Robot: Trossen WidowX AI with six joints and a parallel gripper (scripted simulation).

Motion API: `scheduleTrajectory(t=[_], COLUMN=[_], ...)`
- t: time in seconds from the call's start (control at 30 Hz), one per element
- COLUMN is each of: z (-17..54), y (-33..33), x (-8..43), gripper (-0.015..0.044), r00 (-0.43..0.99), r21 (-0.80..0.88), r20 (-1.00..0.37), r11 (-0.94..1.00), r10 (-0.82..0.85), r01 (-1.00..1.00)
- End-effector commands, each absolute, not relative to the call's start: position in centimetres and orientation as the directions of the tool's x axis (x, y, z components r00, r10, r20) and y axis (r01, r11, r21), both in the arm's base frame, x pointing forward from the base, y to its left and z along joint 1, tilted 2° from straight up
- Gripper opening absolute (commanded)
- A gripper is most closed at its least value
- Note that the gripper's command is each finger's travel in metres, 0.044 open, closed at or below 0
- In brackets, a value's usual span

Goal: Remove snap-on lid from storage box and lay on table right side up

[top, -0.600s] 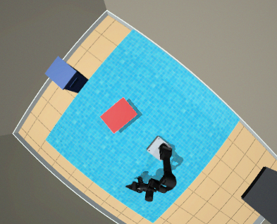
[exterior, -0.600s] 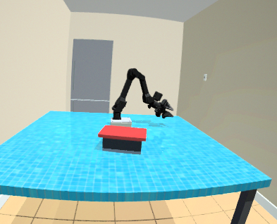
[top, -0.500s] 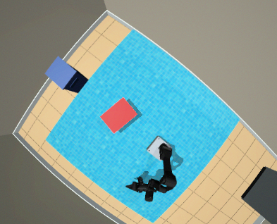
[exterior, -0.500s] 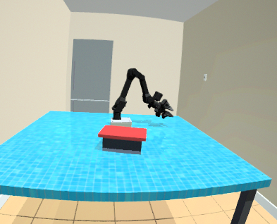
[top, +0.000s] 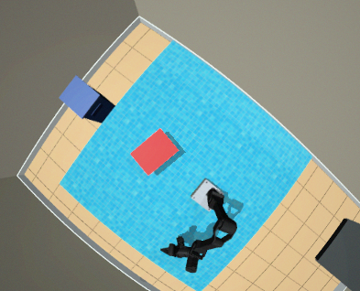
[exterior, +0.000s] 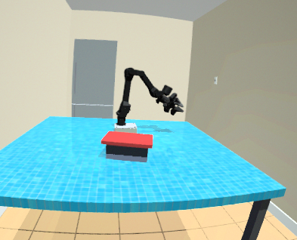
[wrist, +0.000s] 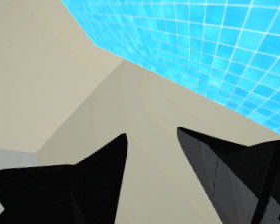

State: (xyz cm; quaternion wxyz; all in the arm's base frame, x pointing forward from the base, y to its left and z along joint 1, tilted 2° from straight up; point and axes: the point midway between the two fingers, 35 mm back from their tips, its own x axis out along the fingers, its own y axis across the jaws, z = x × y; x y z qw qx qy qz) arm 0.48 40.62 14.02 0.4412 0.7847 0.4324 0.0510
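The red lid (top: 155, 152) (exterior: 128, 139) sits on top of the storage box (exterior: 127, 151), top face up, and its rim overhangs the walls. The box is dark with a greyish lower band and stands on the table; the lid hides it from above. My gripper (top: 164, 250) (exterior: 181, 109) (wrist: 151, 134) is partly open, with nothing between its fingers. It is raised above the table, well away from the box and lid, towards the table's edge. Neither the lid nor the box shows in the wrist view.
The blue tiled table (top: 242, 119) (exterior: 215, 177) carries my arm's pale base plate (top: 201, 192) (exterior: 125, 130), close to the box. A blue-topped cabinet (top: 80, 96) stands beyond one table edge, and a grey fridge (exterior: 95, 75) stands behind the table.
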Motion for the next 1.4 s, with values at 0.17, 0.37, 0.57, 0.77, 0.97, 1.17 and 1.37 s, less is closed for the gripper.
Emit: scheduleTrajectory(t=[0.17, 0.37, 0.57, 0.77, 0.97, 1.17, 1.37], z=[15.5, 16.0, 16.2, 16.3, 16.2, 16.2, 15.3], y=[36.3, 30.4, 24.3, 15.3, 9.2, 7.5, 7.4], x=[13.4, 20.9, 25.4, 28.6, 29.1, 28.9, 29.0], gripper=[0.0235, 0.0235, 0.0235, 0.0235, 0.0235, 0.0235, 0.0235], r00=[0.768, 0.826, 0.843, 0.821, 0.779, 0.764, 0.763], r21=[0.817, 0.844, 0.845, 0.818, 0.785, 0.773, 0.772], r20=[-0.376, -0.442, -0.498, -0.571, -0.62, -0.633, -0.635], r11=[-0.207, -0.149, -0.104, -0.066, -0.06, -0.064, -0.062], r10=[0.518, 0.348, 0.205, 0.022, -0.092, -0.124, -0.124], r01=[0.539, 0.515, 0.525, 0.571, 0.617, 0.631, 0.632])
